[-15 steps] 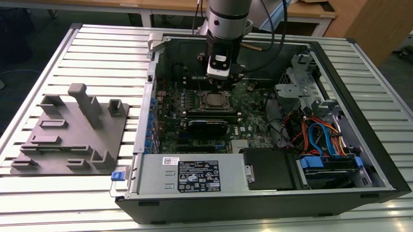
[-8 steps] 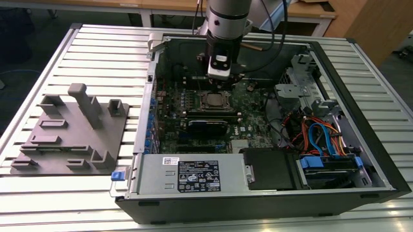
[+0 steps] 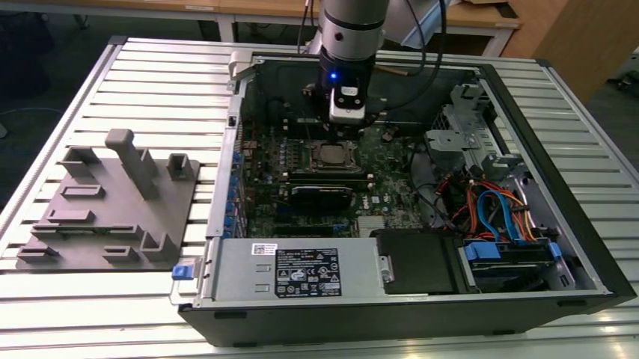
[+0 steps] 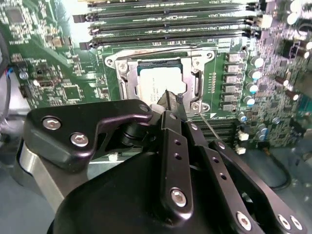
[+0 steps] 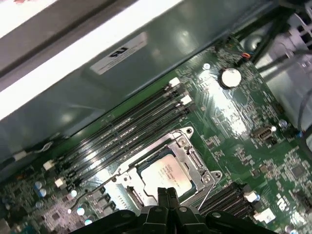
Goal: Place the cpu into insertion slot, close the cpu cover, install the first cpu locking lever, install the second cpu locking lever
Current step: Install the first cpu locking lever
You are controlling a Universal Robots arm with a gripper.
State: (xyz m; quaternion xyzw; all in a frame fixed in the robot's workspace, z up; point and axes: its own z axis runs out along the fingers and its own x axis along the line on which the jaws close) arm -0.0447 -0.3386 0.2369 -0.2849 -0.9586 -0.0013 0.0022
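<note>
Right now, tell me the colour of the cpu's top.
Silvery-grey metal. The cpu shows best in the first wrist view.

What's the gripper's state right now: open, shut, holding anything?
Gripper: shut, fingertips together with nothing seen between them, poised at the edge of the cpu.

Printed labels, little of them readable.
A dark label (image 3: pixel 307 273) sits on the grey power supply box (image 3: pixel 239 278), a white sticker (image 5: pixel 118 53) on the case wall (image 5: pixel 200 36), and faint print on the cpu (image 5: pixel 168 174); the bold RU mark on the sticker can be made out.
</note>
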